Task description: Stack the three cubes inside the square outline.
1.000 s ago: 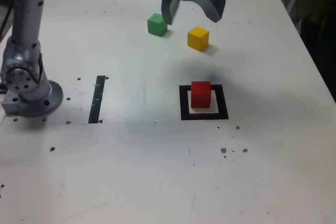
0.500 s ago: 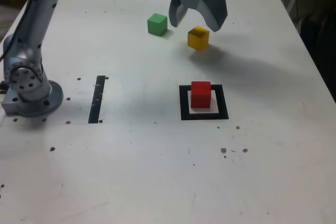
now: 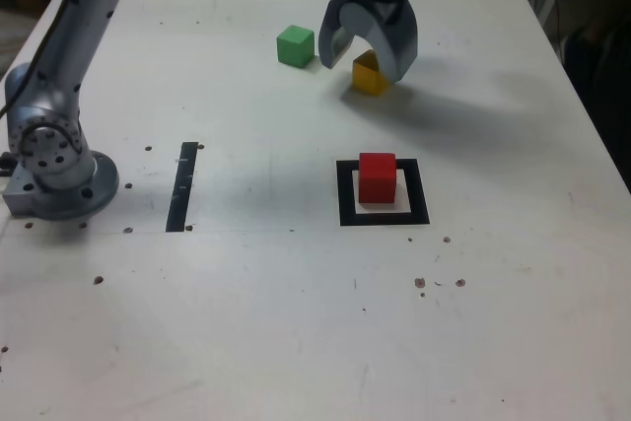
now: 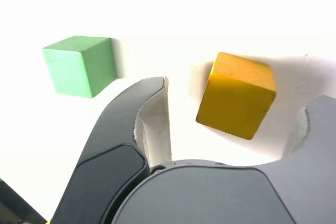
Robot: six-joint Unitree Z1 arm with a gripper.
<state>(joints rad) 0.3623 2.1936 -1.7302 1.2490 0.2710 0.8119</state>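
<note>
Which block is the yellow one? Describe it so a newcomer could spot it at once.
On the white table, find the square black outline with the red block inside. Beyond it, toward the exterior view's top, the yellow block sits beneath the open gripper. Unlike the green block to its left there, it lies partly hidden behind a gripper finger.

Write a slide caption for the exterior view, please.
Open end effector above the yellow cube, with the red cube inside the black square.

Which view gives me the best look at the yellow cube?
The wrist view: the yellow cube shows there large and unobstructed. In the exterior view it is small, partly hidden behind the end effector.
</note>
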